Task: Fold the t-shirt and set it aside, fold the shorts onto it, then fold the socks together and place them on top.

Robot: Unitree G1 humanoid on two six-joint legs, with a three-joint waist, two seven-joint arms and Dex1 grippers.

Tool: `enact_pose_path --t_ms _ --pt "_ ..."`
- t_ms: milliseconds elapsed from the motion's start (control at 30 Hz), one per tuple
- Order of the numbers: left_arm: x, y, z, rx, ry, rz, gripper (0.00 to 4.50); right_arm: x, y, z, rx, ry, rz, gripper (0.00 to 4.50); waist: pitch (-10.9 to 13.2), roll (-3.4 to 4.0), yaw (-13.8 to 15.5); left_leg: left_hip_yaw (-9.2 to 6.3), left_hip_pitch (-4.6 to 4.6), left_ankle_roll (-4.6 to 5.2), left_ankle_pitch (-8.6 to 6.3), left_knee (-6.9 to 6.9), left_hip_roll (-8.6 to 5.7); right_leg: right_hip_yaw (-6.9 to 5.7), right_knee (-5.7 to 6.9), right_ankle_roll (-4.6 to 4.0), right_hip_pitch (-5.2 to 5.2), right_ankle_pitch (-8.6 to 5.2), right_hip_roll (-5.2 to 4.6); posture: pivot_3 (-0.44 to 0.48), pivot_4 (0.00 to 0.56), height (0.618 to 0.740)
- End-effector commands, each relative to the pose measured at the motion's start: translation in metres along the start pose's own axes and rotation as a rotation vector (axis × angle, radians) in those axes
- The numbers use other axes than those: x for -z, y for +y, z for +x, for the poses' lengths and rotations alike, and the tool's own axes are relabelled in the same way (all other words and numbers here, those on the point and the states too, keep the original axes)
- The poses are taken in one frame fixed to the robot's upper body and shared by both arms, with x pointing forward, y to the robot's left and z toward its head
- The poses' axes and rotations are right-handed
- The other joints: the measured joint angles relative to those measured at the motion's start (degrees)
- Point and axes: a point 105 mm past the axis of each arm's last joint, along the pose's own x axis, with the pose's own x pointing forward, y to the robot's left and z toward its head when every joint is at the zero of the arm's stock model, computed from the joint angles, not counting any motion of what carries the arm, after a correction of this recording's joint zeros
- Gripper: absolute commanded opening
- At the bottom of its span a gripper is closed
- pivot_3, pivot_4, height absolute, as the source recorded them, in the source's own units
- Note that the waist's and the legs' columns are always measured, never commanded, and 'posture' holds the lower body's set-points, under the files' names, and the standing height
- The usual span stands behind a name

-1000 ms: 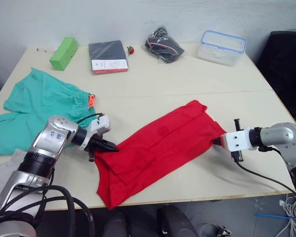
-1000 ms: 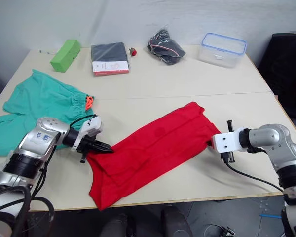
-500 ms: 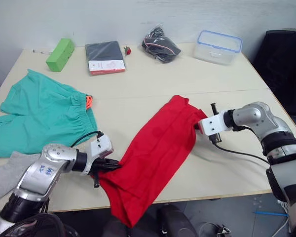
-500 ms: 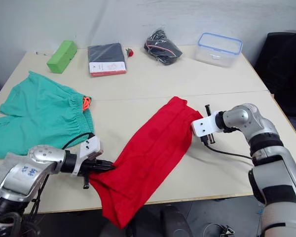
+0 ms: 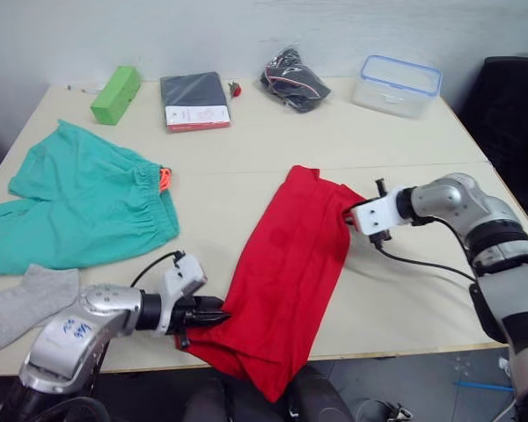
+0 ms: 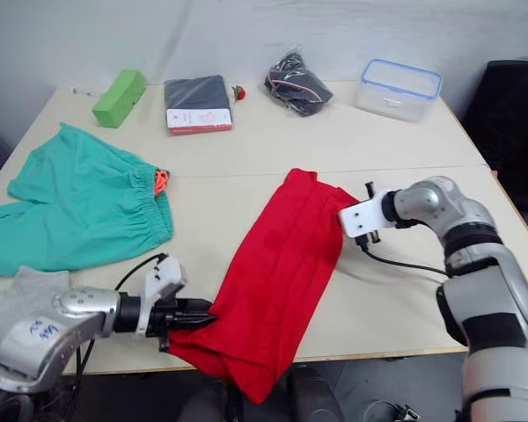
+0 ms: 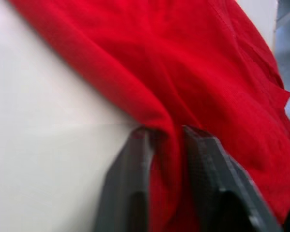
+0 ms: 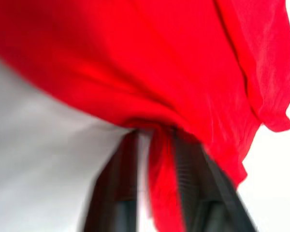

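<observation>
The bright red short-sleeved cloth t-shirt (image 5: 286, 281) lies folded lengthwise as a long band in the lower centre of the head views, running from mid-table down to the near table edge, where its lower end hangs over. The left gripper (image 5: 218, 314), in the lower left of centre, has its two black fingers (image 7: 130, 193) opening around a fold of the shirt's near edge; the left wrist view shows red cloth bunched between them. The right gripper (image 5: 350, 217), right of centre, is opening around the shirt's far upper corner, with cloth still between its fingers (image 8: 121, 183).

The pale wooden table (image 5: 273, 141) carries several other things. The teal-green cloth shorts (image 5: 79, 207) with an orange drawstring (image 5: 163, 178) lie spread flat at centre left, well apart from the shirt. A light grey knit sock (image 5: 26, 303) lies at the lower left, just below the shorts and near the left arm. Along the upper edge of the frame sit a green rectangular block (image 5: 116, 94), a dark folded packaged garment (image 5: 192, 101), a small red object (image 5: 234, 89), a black bundle in clear wrap (image 5: 294, 81), and a clear plastic box with a blue-rimmed lid (image 5: 398, 84). Nothing lies between the grippers and the shirt.
</observation>
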Motion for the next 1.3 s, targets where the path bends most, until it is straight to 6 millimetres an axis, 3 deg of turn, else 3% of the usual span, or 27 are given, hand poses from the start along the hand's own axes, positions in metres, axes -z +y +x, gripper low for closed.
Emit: enact_pose_path --t_ms 33,167,233,267,533,667,833,933,1300 --pt "-0.02 0.016 -0.016 -0.016 -0.049 0.001 2.52 -0.001 0.006 -0.018 0.019 -0.036 -0.026 2.31 0.0 0.0 0.2 0.0 0.0 0.0 0.0 0.0 -0.01 0.0 -0.03 0.0 0.02 0.0 0.0 0.0 0.15 0.74" --pt "-0.048 0.041 -0.019 0.015 -0.088 -0.017 3.79 -0.015 0.019 -0.037 0.039 -0.105 -0.024 3.69 0.0 0.0 0.9 -0.02 -0.02 0.01 -0.01 -0.03 -0.01 -0.03 -0.03 0.0 0.02 0.0 0.01 0.0 0.15 0.74" --pt "-0.069 0.05 -0.009 0.079 -0.104 -0.033 4.4 -0.03 0.033 -0.045 0.028 -0.153 -0.04 4.35 0.0 0.01 1.2 -0.03 -0.06 0.01 0.0 -0.02 -0.01 -0.05 -0.03 0.0 0.0 0.0 0.01 0.0 0.15 0.74" --pt "-0.076 0.053 -0.004 0.107 -0.1 -0.039 4.48 -0.039 0.038 -0.047 0.021 -0.176 -0.045 4.47 0.0 0.01 1.6 -0.09 -0.11 0.0 0.0 -0.01 -0.04 -0.07 -0.02 0.01 -0.01 0.0 0.01 0.0 0.15 0.74" --pt "-0.129 0.077 0.054 0.214 -0.047 -0.075 4.48 -0.106 0.091 -0.045 -0.079 -0.36 -0.038 4.47 0.1 -0.09 2.6 0.01 -0.21 -0.02 0.01 0.01 -0.02 -0.03 -0.01 0.02 -0.2 0.01 0.08 0.0 0.15 0.74" --pt "-0.137 0.078 0.082 0.224 -0.004 -0.083 4.48 -0.132 0.106 -0.034 -0.102 -0.42 -0.056 4.47 0.1 -0.13 2.4 0.07 -0.28 -0.02 0.01 0.02 -0.03 0.01 -0.05 0.02 -0.26 0.0 0.09 0.0 0.15 0.74" --pt "-0.134 0.079 0.102 0.196 0.027 -0.071 4.48 -0.147 0.106 -0.025 -0.082 -0.444 -0.058 4.47 0.1 -0.16 2.5 0.08 -0.26 -0.05 0.03 0.01 0.0 0.02 0.02 0.02 -0.34 0.0 0.12 0.0 0.15 0.74" --pt "-0.131 0.081 0.109 0.165 0.035 -0.082 3.87 -0.149 0.105 -0.024 -0.07 -0.442 -0.056 4.5 0.1 -0.17 2.7 0.07 -0.26 -0.05 0.03 0.08 -0.01 0.0 0.06 0.02 -0.31 0.01 0.04 0.0 0.15 0.74" --pt "-0.128 0.09 0.108 0.101 0.03 -0.1 0.29 -0.144 0.109 -0.025 -0.08 -0.421 -0.072 4.5 0.1 -0.18 2.7 0.04 -0.24 -0.05 0.02 0.1 -0.02 -0.03 0.11 0.02 -0.3 0.01 0.02 0.0 0.15 0.74"
